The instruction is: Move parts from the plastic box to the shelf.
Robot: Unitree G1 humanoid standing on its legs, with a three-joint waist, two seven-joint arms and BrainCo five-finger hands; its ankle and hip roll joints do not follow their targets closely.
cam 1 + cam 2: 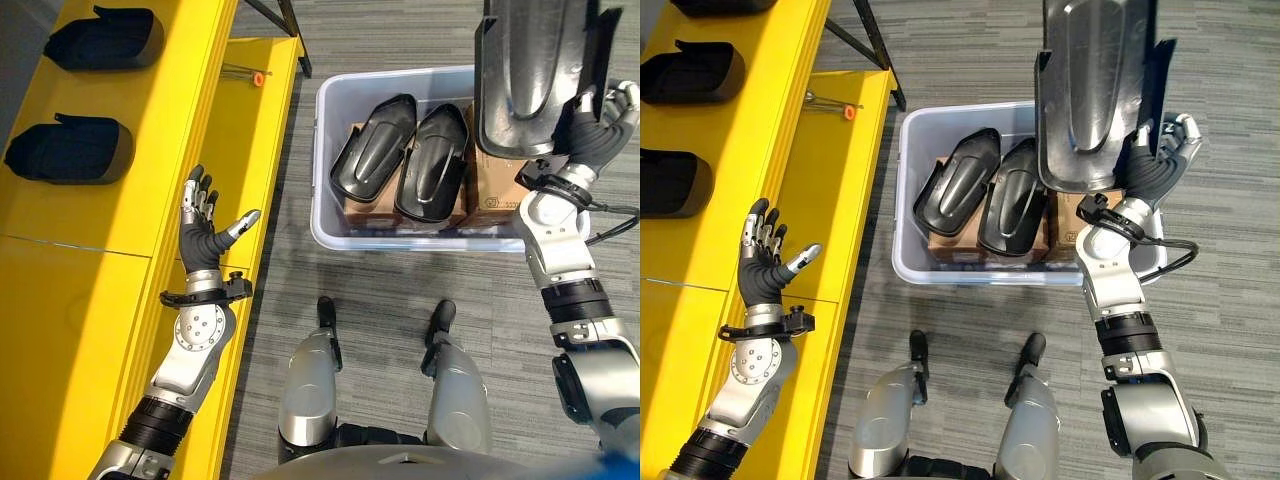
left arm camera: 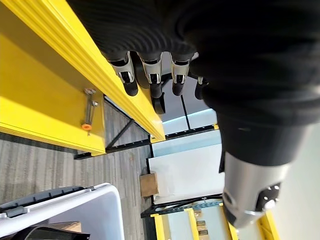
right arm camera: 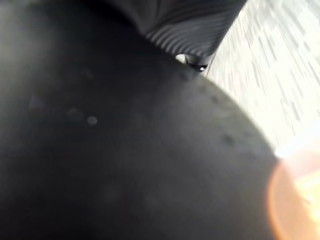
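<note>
Bare yellow shelf point(image 1: 90, 290) surface lies beside my left hand point(image 1: 203, 232); three black moulded plastic parts point(image 1: 70, 148) occupy its far end.

yellow shelf point(image 1: 120, 210), black parts point(image 1: 400, 150), grey-striped carpet point(image 1: 400, 290)

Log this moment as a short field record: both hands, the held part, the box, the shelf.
right hand: curled round a large dark grey moulded plastic part, raised above the box
left hand: open, holding nothing, over the yellow metal shelf
pale translucent plastic box: on the floor, two dark parts lying on cardboard inside
shelf contents: three black parts
</note>
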